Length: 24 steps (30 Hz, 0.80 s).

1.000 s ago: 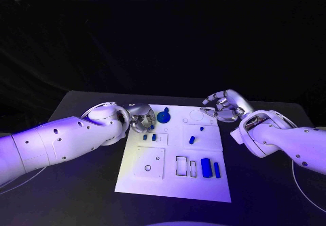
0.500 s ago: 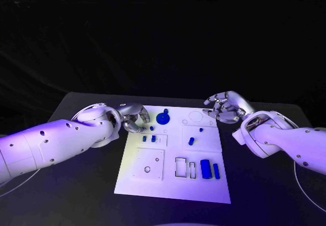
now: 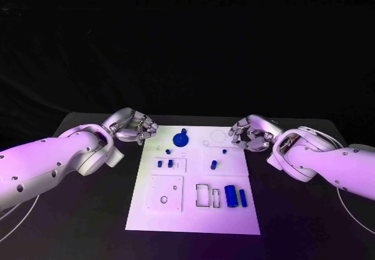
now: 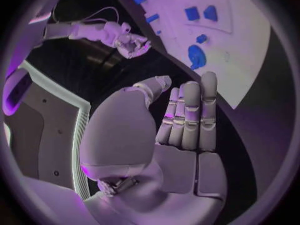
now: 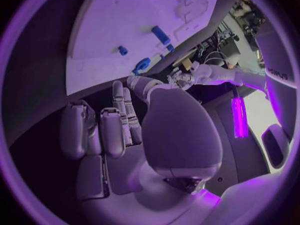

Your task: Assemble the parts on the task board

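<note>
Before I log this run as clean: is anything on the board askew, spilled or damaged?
Nothing stands out. The task board lies flat and the blue parts sit on it. Both the left hand and the right hand hold nothing.

The left robot hand [image 3: 131, 125] has drawn back from the task board [image 3: 195, 216]: a second ago it lay over the board's 10 o'clock corner beside the round blue part [image 3: 180, 140], and now it hangs off that edge above the desk [image 3: 70, 216], fingers straighter and holding nothing.
</note>
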Each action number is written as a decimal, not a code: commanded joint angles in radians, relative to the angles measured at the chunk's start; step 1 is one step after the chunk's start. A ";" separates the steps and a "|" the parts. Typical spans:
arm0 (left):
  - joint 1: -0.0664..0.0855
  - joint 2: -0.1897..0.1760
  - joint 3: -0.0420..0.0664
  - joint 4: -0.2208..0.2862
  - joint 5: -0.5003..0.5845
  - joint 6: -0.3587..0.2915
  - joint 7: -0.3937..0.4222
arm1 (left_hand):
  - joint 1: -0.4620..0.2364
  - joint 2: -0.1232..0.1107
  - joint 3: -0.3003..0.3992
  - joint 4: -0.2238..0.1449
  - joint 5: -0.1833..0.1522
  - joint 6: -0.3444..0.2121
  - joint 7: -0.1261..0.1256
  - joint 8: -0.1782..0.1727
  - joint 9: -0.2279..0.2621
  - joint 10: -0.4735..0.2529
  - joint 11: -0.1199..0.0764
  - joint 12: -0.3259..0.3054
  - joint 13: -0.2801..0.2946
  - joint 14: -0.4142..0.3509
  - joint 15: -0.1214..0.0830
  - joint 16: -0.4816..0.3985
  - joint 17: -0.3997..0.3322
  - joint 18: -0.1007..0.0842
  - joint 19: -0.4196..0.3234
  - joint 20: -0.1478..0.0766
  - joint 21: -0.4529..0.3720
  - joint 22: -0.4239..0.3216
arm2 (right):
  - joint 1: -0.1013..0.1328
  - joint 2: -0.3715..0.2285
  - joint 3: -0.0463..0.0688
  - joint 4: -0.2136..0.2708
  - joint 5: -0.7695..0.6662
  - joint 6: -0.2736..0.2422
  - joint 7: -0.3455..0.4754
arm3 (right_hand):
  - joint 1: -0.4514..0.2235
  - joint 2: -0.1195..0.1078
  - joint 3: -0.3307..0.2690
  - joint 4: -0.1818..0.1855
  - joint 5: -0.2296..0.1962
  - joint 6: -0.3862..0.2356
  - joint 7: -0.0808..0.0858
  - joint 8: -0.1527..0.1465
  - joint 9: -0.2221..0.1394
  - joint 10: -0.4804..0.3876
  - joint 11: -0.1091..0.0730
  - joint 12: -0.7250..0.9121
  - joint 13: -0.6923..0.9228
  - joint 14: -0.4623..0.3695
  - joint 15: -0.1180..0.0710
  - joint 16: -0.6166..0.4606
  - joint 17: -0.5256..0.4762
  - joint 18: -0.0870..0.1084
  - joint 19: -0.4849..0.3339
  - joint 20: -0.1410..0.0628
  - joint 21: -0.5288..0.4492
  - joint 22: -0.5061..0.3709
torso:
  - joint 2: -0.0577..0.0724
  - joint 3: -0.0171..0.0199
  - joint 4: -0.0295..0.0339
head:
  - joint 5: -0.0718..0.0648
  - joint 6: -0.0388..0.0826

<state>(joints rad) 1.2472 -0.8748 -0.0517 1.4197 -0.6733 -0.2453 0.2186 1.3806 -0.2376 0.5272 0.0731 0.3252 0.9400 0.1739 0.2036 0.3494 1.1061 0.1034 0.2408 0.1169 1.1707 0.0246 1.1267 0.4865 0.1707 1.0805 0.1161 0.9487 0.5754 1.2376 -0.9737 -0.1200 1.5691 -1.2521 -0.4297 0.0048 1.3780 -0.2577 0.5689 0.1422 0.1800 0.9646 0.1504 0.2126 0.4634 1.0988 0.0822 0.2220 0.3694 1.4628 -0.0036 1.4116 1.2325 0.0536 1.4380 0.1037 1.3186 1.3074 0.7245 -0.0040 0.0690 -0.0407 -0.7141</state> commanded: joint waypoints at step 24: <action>0.001 -0.053 0.000 0.080 0.572 0.032 0.229 | 0.016 0.019 -0.014 -0.018 0.005 0.021 -0.016 0.018 0.002 0.042 -0.020 0.082 0.038 -0.023 -0.016 -0.011 -0.013 0.015 -0.010 -0.014 -0.023 -0.013 | -0.010 0.066 -0.002 0.016 -0.470 0.163 -0.191 | -0.024 -0.013 0.004 -0.026 -0.032 0.011 0.011 -0.015 -0.017 0.005 0.013 -0.062 -0.086 0.039 0.017 0.005 -0.001 0.005 0.012 0.011 0.010 0.109 | 0.003 -0.0019 0.0012 | -0.014 -0.009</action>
<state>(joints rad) 1.2474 -0.9279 -0.0526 1.4958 -0.1346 -0.2344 0.4191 1.3949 -0.2233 0.5145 0.0605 0.3252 0.9549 0.1590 0.2174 0.3506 1.1441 0.0859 0.3164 0.1544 1.1521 0.0093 1.1222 0.4743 0.1705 1.0718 0.1074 0.9303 0.5642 1.2289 -0.9094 -0.1215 1.5864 -1.6703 -0.3050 -0.1526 1.3548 -0.2808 0.5719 0.1166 0.1495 0.9723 0.1608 0.2007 0.4474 1.1002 0.0936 0.1628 0.2841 1.4648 0.0092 1.4116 1.2323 0.0537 1.4454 0.1115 1.3266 1.3081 0.7273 -0.0059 0.0706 -0.0541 -0.7215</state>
